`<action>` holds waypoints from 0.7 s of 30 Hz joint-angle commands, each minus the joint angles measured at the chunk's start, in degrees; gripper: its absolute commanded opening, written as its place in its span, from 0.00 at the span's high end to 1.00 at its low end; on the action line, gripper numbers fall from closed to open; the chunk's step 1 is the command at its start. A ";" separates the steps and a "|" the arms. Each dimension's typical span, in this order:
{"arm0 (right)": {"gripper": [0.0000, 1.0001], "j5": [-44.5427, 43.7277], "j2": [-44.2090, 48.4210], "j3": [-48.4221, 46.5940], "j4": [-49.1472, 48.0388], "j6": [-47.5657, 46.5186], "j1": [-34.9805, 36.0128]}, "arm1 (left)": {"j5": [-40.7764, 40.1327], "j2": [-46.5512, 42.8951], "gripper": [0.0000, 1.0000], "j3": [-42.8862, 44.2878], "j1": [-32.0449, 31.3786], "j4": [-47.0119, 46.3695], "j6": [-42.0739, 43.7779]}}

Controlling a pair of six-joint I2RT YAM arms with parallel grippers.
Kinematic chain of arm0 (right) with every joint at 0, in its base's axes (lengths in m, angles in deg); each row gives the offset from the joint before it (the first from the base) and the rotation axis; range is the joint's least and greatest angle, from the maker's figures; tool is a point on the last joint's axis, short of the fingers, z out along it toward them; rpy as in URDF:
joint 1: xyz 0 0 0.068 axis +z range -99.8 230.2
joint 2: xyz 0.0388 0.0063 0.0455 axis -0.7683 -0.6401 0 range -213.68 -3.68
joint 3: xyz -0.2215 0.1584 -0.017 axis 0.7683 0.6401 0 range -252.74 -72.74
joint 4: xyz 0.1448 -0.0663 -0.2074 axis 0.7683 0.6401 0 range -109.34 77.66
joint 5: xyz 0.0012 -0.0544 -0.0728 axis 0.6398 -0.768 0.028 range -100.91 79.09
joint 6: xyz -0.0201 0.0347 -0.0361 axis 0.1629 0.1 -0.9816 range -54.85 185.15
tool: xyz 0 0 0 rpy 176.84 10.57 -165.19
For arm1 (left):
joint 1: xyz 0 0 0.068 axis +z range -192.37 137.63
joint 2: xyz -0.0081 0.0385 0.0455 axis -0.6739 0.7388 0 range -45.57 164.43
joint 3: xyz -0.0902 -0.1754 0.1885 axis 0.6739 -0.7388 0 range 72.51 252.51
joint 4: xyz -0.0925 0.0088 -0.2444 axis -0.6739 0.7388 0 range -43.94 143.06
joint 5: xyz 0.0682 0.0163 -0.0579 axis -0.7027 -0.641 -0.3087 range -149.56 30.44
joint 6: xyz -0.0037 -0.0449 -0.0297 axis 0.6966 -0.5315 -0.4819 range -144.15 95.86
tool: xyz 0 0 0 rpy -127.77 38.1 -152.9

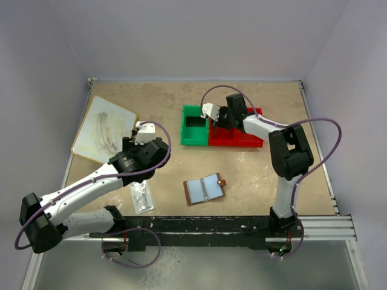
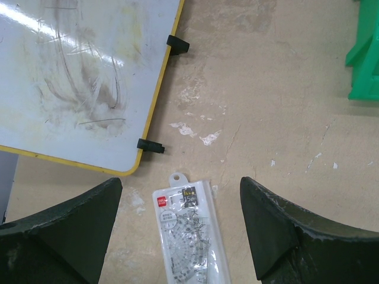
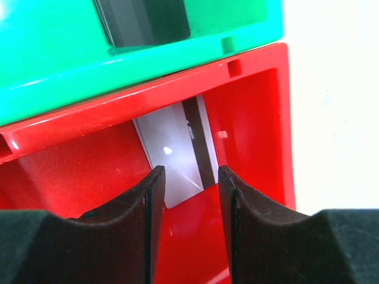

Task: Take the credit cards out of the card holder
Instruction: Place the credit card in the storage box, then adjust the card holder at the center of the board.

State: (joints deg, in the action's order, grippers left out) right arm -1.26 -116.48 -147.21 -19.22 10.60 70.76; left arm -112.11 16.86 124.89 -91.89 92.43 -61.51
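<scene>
The card holder (image 1: 204,189) is a brown wallet lying open on the table, its bluish-grey pockets facing up. A silvery grey credit card (image 3: 174,157) with a dark stripe leans inside the red bin (image 3: 249,118) against its far wall. My right gripper (image 3: 188,174) hangs open just above that card, touching nothing; in the top view it (image 1: 219,119) sits over the red bin (image 1: 242,138). Well to the left, my left gripper (image 2: 180,231) stands wide open above a clear packet (image 2: 188,234), holding nothing. No golden tan card shows.
A green bin (image 1: 195,125) adjoins the red bin on its left and shows in the right wrist view (image 3: 118,65). A yellow-edged whiteboard (image 1: 103,128) lies at the far left. The clear packet (image 1: 141,196) lies near the left arm.
</scene>
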 commanded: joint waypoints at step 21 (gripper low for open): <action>0.00 -4.86 42.13 24.32 -16.98 71.82 -0.17 | -6.28 -7.32 0.20 1.49 0.20 0.96 -3.35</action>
State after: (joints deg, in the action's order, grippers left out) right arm -8.03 -75.52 -123.56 -45.04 63.28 70.76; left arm -114.52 11.11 124.89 -91.89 92.74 -63.00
